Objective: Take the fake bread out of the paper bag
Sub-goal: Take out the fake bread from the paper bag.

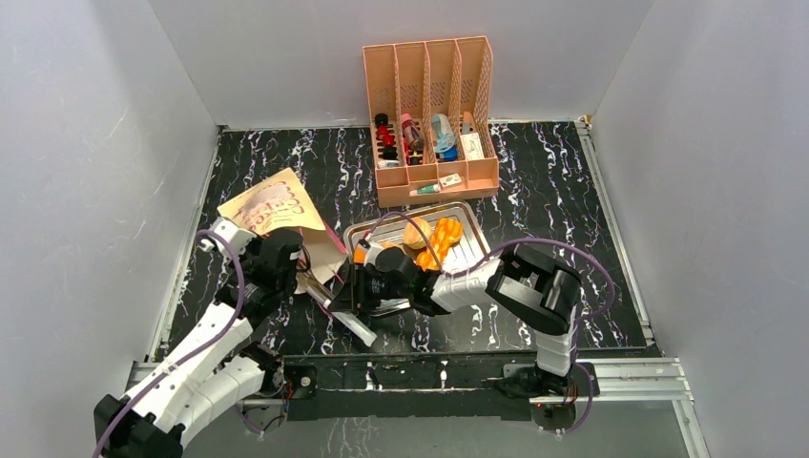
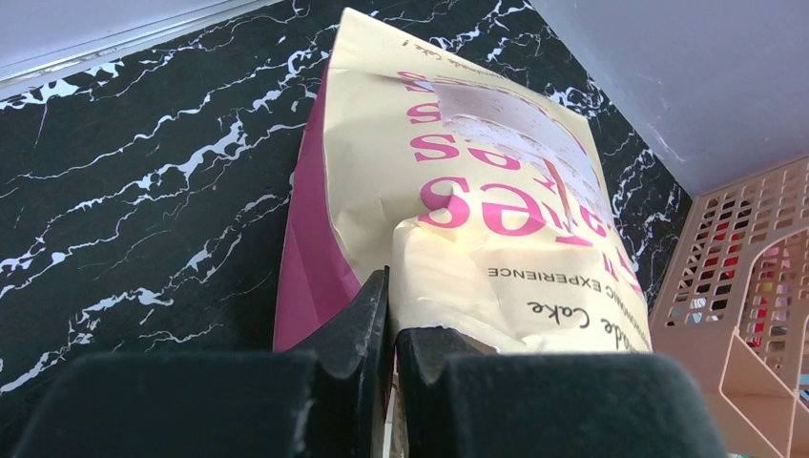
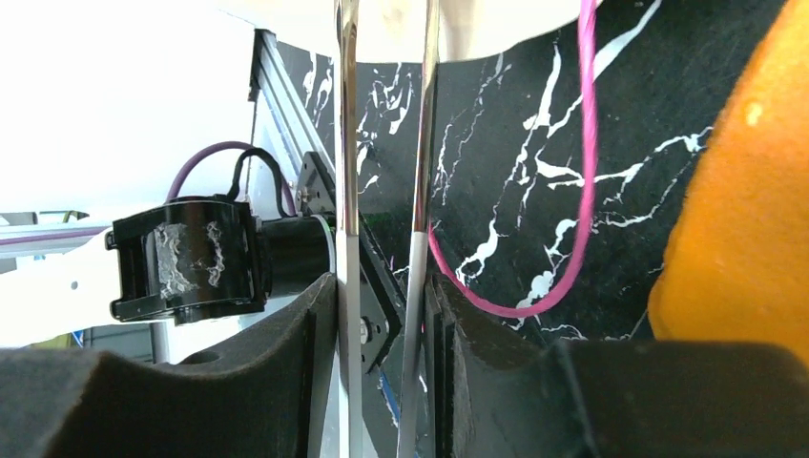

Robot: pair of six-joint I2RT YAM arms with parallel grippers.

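The cream paper bag [image 1: 270, 206] with pink sides lies on its side at the left, its mouth toward the middle. My left gripper [image 2: 393, 305] is shut on the bag's [image 2: 458, 153] cream edge. My right gripper [image 3: 382, 296] is shut on a pair of metal tongs [image 3: 347, 143], whose two arms run between its pads and point toward the bag's mouth. A pink cord handle [image 3: 584, 172] loops beside them. One orange fake bread [image 3: 749, 191] lies close to the right gripper [image 1: 355, 286], at the tray's near left corner [image 1: 360, 255]. The bag's inside is hidden.
A metal tray [image 1: 472, 250] behind the right arm holds more orange and tan bread pieces [image 1: 434, 237]. A peach slotted organizer [image 1: 431, 119] full of small items stands at the back. Grey walls close in on the left, the back and the right.
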